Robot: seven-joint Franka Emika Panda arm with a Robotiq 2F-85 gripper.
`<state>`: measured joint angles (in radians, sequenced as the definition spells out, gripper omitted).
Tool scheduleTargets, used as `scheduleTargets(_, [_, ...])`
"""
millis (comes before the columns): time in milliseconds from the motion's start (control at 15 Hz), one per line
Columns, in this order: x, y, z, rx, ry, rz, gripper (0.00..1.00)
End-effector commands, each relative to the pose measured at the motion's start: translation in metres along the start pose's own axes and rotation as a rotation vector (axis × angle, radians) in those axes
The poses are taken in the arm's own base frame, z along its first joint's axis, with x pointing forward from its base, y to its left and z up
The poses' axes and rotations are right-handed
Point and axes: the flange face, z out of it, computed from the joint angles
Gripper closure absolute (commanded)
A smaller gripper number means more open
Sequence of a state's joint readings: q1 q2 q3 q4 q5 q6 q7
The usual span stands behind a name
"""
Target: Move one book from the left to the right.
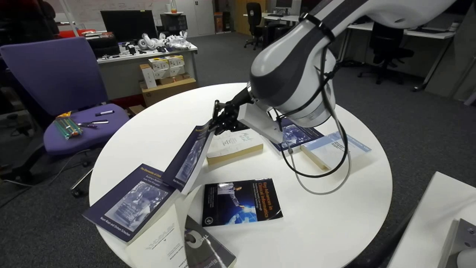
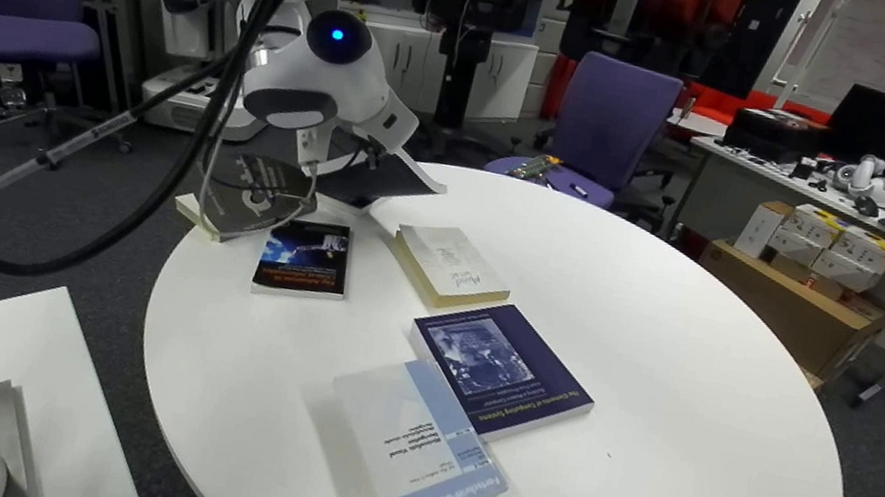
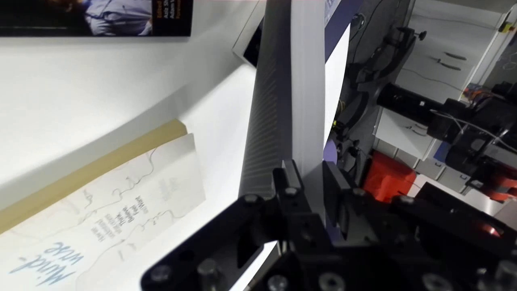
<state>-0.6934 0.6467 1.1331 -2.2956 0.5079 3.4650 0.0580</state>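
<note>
The pincer (image 3: 311, 173) stands over the round table (image 1: 316, 223) and grips one dark blue book (image 1: 191, 158), which is tilted, one end raised, at the left in an exterior view. I judge this book heavy, bendable but not fragile; being smooth, it could slip. The fingertips (image 3: 292, 174) press both faces near the raised end; a hold nearer the middle would probably swing less.
</note>
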Motion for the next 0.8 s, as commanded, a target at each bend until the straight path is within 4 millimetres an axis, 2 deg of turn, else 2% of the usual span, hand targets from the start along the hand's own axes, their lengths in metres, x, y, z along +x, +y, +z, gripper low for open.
scheduleTargets(0, [0.011,0.007,-0.041,-0.037,0.063,0.016,0.95])
scheduleTargets(200, [0.018,0.015,-0.061,-0.051,0.096,0.022,0.95])
scheduleTargets(533, [0.024,0.014,-0.091,-0.07,0.151,0.003,0.95])
scheduleTargets(733, [0.035,0.021,-0.108,-0.097,0.205,0.019,0.95])
